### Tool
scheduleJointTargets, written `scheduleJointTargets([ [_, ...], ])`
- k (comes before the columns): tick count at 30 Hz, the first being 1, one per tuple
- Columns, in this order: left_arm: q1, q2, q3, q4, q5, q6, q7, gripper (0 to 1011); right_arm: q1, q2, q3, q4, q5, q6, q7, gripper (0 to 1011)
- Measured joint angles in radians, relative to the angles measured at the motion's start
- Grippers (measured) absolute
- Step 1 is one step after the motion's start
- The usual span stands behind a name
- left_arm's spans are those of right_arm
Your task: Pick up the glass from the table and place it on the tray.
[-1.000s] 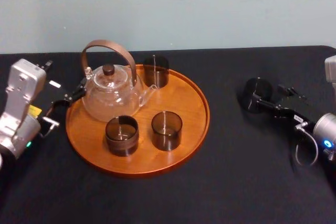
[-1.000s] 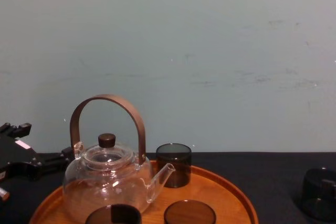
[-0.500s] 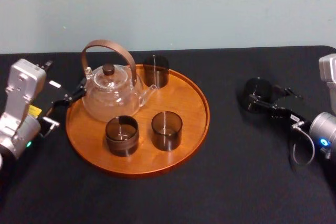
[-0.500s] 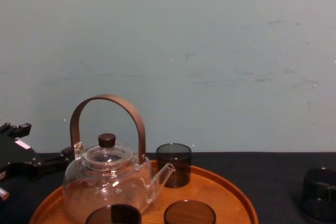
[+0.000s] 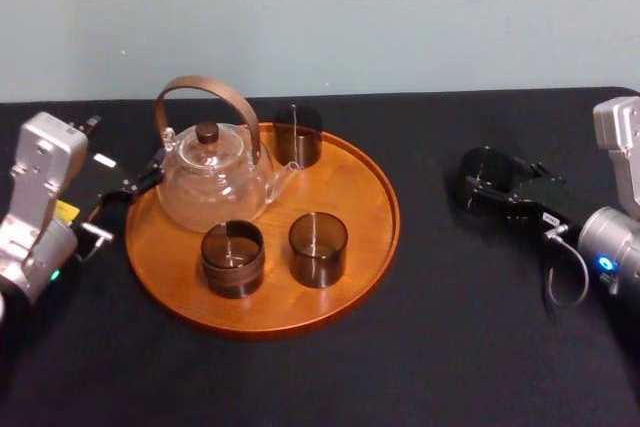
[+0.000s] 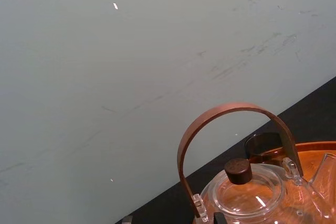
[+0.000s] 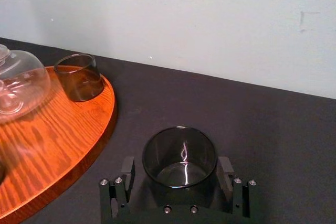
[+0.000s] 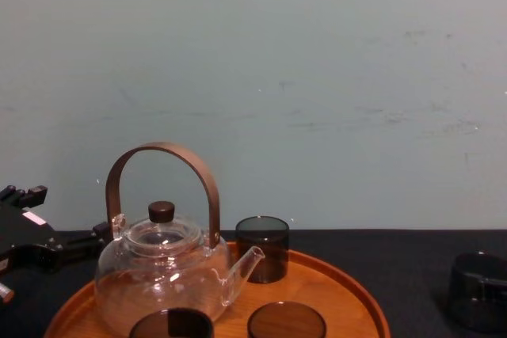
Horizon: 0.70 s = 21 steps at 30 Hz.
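Glass (image 5: 487, 173) first: dark and smoky, it stands upright on the table (image 5: 450, 327), to the right of the tray (image 5: 365, 182) and well apart from its rim. Between the two lies bare black tabletop. Behind the glass the table runs back to the pale wall (image 5: 400, 17), and in front of it there is wide open black surface.

On the tray, the side nearest my glass is bare wood. The teapot (image 5: 212, 182) sits on the tray's left half with its handle arched high, one of the other glasses (image 5: 298, 135) stands at the far rim just beside the spout, and two more stand side by side near the front, one on each side of the tray's middle.

My right gripper (image 7: 178, 176) is down at table level with the glass set between its fingers (image 7: 127, 174). The jaws are apart, one on each side of the glass wall, about as wide as the glass itself. On one side my wrist view shows a thin strip of table between pad and glass. On the other side the pad stands right at the wall, and I cannot tell whether it touches. The glass sits deep in the grip, with its rim above the fingertips.

My left gripper (image 5: 140, 179) is parked at the tray's left rim, just beside the teapot.
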Motion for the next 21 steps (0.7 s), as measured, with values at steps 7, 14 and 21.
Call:
scheduleJointTargets([
  [7, 0.000, 0.000, 0.000, 0.000, 0.000, 0.000, 0.000, 1001, 0.024, -0.011, -0.004, 0.039, -0.012, -0.006, 0.001, 1002],
  [14, 0.000, 0.000, 0.000, 0.000, 0.000, 0.000, 0.000, 1001, 0.048, -0.023, -0.006, 0.069, -0.020, -0.015, 0.006, 1002],
  [21, 0.000, 0.000, 0.000, 0.000, 0.000, 0.000, 0.000, 1001, 0.069, -0.036, -0.011, 0.098, -0.031, -0.025, 0.013, 1002],
])
